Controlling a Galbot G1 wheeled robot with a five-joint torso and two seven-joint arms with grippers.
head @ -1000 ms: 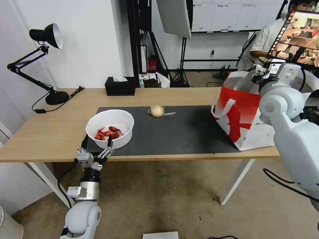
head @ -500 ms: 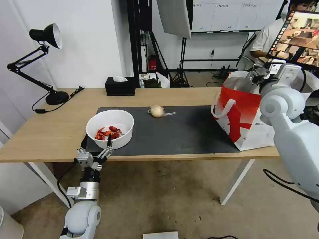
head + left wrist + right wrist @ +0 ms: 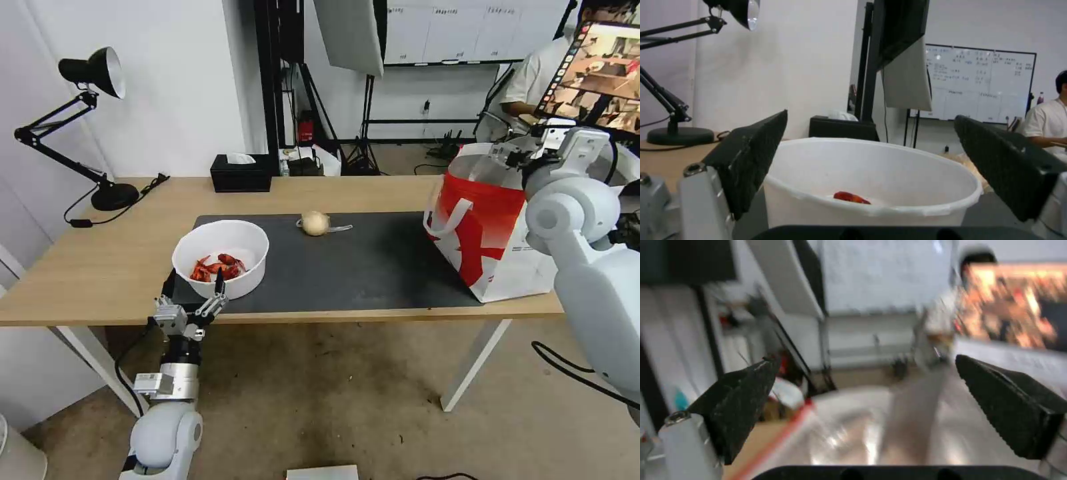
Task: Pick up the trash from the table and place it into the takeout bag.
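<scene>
"One arm waits, the other moves. Why does the left gripper [image 3: 193,303] sit at the white bowl of crayfish shells [image 3: 221,257]?"

"Spread wide and empty, probably ready to grab it."

"And the right gripper [image 3: 517,155]?"

"Wide apart, empty, above the takeout bag [image 3: 490,230] far from the bowl."

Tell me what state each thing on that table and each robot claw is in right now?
Bowl: upright, red shells inside.
Wrapped lump: lying on the mat.
Takeout bag: standing, mouth open.
Left gripper: open, at the bowl.
Right gripper: open, above the bag.
</scene>
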